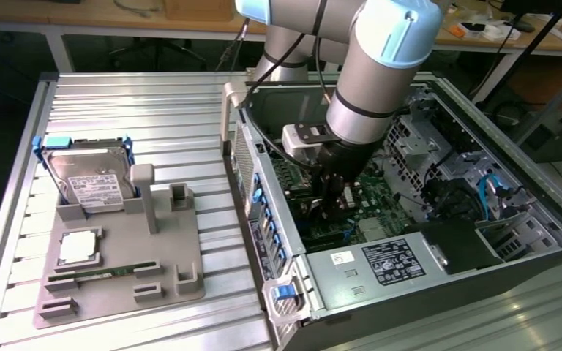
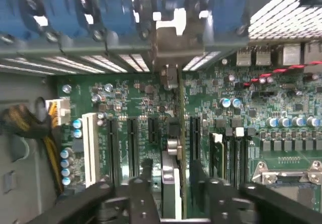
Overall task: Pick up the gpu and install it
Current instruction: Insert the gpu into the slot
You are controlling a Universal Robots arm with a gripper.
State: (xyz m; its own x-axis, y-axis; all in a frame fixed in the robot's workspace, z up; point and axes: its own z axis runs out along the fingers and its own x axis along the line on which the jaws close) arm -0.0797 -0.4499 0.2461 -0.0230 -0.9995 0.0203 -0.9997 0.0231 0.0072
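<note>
Reaching down into the open computer case (image 1: pixel 408 281), the gripper (image 2: pixel 173 176) has its two black fingers (image 2: pixel 143 191) apart, one on each side of the gpu (image 2: pixel 172 148). A narrow gap shows between each finger and the card, so nothing is clamped. The gpu stands upright on its edge on the green main board (image 2: pixel 126 95), and it seems to sit in one of the slots, with black slots on both sides of it. Its silver end bracket (image 2: pixel 168 43) meets the back wall of the case, under a row of blue clips (image 2: pixel 100 10). A white slot (image 2: pixel 90 148) lies further along the same board.

In the exterior view the gripper (image 1: pixel 335 191) hangs from the grey arm (image 1: pixel 379 80) over the middle of the board. On the exterior view's left, well apart from the case, a grey holder (image 1: pixel 164 248) lies on the metal table (image 1: pixel 144 110). It carries a hard drive (image 1: pixel 91 179) standing tilted at the far end, a square chip (image 1: pixel 78 247) lying flat, and a long memory stick (image 1: pixel 96 275) near the front.
</note>
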